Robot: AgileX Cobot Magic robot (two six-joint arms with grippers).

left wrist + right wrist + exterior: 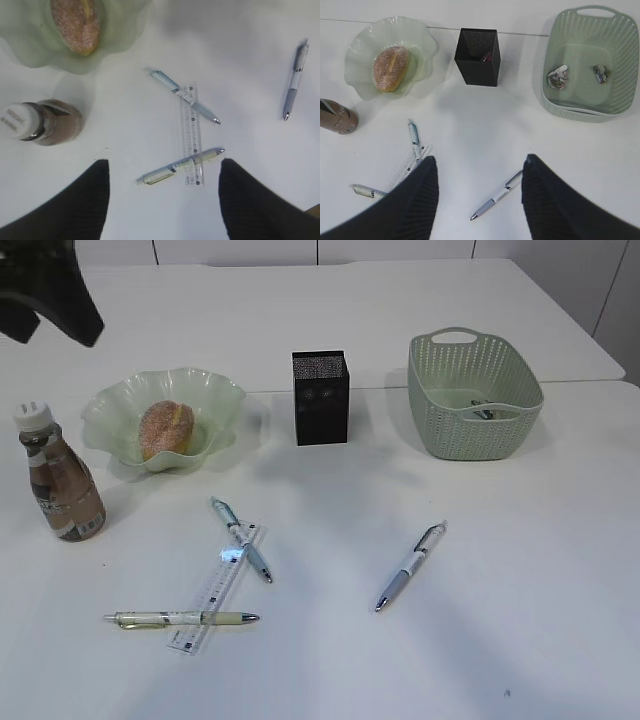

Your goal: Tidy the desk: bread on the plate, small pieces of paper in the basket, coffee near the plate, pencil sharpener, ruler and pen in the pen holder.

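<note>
White desk (pixel 520 570): ruler (pixel 215 590) beneath one pen, over another.

White matte desk (pixel 520 570), seam running across it behind the pen holder. Directly on it: ruffled green plate (pixel 214 392) at back left; coffee bottle (pixel 60 478) upright near the left edge, just in front of the plate; black mesh pen holder (pixel 320 398) upright at back centre; sage basket (pixel 473 395) at back right. Toward the front left, a clear ruler (pixel 213 594) lies flat, one blue-grey pen (pixel 242 539) crossing its far end, one yellow-green pen (pixel 182 618) crossing its near end. A third pen (pixel 411 566) lies alone, front centre-right, well apart.
</note>
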